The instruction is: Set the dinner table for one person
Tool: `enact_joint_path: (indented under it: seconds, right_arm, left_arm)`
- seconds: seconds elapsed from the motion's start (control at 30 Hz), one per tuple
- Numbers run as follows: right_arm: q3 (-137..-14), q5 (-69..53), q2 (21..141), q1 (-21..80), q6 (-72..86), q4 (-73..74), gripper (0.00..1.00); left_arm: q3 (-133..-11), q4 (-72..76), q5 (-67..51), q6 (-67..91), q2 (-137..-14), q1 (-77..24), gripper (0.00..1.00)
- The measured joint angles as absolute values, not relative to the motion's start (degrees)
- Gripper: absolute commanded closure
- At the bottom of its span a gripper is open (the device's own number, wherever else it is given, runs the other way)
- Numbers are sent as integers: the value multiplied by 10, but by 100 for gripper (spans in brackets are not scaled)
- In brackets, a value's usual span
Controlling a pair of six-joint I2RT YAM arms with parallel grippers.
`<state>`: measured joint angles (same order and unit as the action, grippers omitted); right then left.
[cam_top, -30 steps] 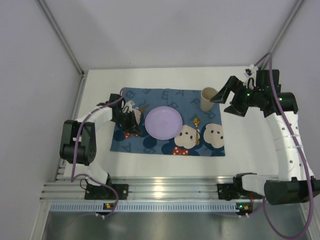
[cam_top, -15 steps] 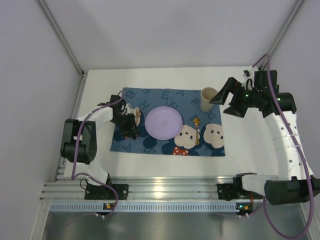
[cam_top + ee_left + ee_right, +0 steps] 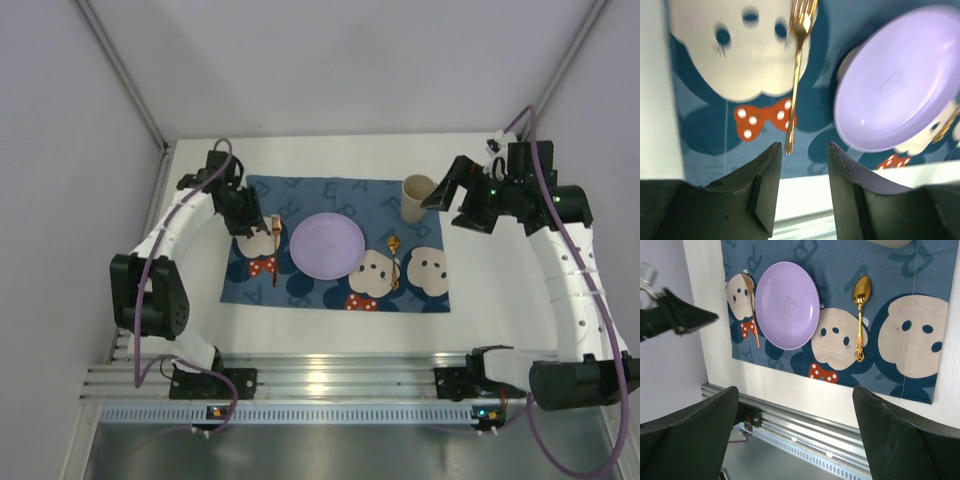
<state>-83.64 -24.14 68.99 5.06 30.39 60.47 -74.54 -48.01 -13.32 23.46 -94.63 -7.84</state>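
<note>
Poss. risk: fork (image 3: 796, 75) nudged askew vs plate (image 3: 895, 85) by low-passing L gripper (image 3: 802, 165) (jaws apart, empty); cup (image 3: 417, 197) tipped by wide-apart R gripper (image 3: 795, 390).

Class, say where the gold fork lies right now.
In the top view, the gold fork lies flat on the left side of the blue placemat, just left of the purple plate.

fork (image 3: 796, 75): glossy gold mtl | plate (image 3: 900, 85): smooth plastic | placemat (image 3: 320, 192): cloth | dinner table (image 3: 490, 290): matt wht
</note>
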Motion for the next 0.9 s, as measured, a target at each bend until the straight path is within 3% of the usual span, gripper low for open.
enact_joint_path:
  seconds: [0.1, 0.17, 0.2, 0.3, 0.43, 0.63, 0.9]
  right_arm:
    - [-837, -234, 679, 56, 280, 599, 0]
    - [-837, -226, 660, 61, 260, 589, 0]
    - [-835, -215, 641, 68, 245, 586, 0]
    - [-800, -190, 574, 99, 209, 561, 0]
    - [-666, -160, 435, 112, 183, 548, 0]
    - [-530, -104, 230, 112, 226, 570, 0]
    - [-528, -52, 174, 113, 272, 575, 0]
  left_arm:
    - [-797, -475, -98, 233, -900, -79, 44]
    - [-801, -462, -72, 232, -844, -80, 7]
    - [-800, -459, -57, 232, -814, -82, 2]
    - [-775, -431, -13, 241, -735, -86, 1]
    - [-723, -410, 39, 244, -662, -90, 1]
    - [-609, -340, 112, 240, -588, -92, 1]
    - [-441, -166, 158, 192, -437, -95, 1]
